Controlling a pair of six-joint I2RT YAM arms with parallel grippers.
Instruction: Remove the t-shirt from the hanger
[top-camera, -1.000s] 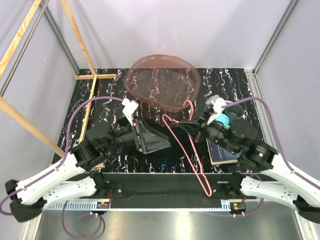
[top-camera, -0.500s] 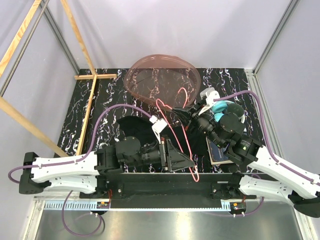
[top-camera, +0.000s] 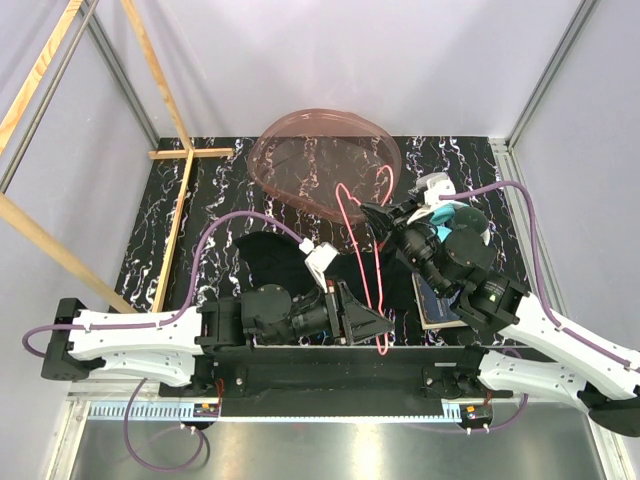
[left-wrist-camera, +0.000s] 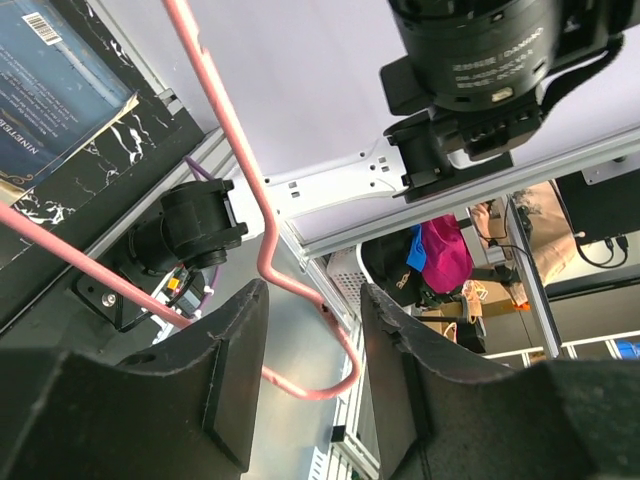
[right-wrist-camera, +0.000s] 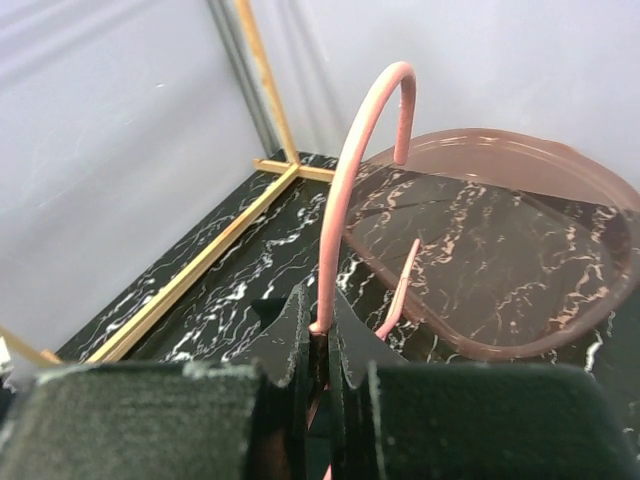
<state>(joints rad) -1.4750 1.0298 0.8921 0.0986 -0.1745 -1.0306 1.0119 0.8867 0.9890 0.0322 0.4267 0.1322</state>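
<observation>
The pink wire hanger (top-camera: 382, 348) stands tilted, its hook up by the bowl and its low corner over the table's near edge. My right gripper (top-camera: 372, 222) is shut on its wire just below the hook; the right wrist view shows the wire (right-wrist-camera: 345, 180) rising from the closed jaws of that gripper (right-wrist-camera: 318, 300). The black t-shirt (top-camera: 265, 255) lies crumpled on the table to the left, off the hanger. My left gripper (top-camera: 383, 322) is open and empty beside the hanger's low corner, which shows bare (left-wrist-camera: 262, 250) beyond its spread fingers (left-wrist-camera: 240, 340).
A translucent pink bowl (top-camera: 325, 160) sits at the back centre. A dark book (top-camera: 445, 300) lies at the right under my right arm, with a teal object (top-camera: 440, 215) behind it. Wooden frame bars (top-camera: 180, 215) run along the left side.
My left arm pulled back from the shirt to the near edge and swung right, letting the cloth go. My right gripper lifted the hanger towards the bowl, and it now stands steeper.
</observation>
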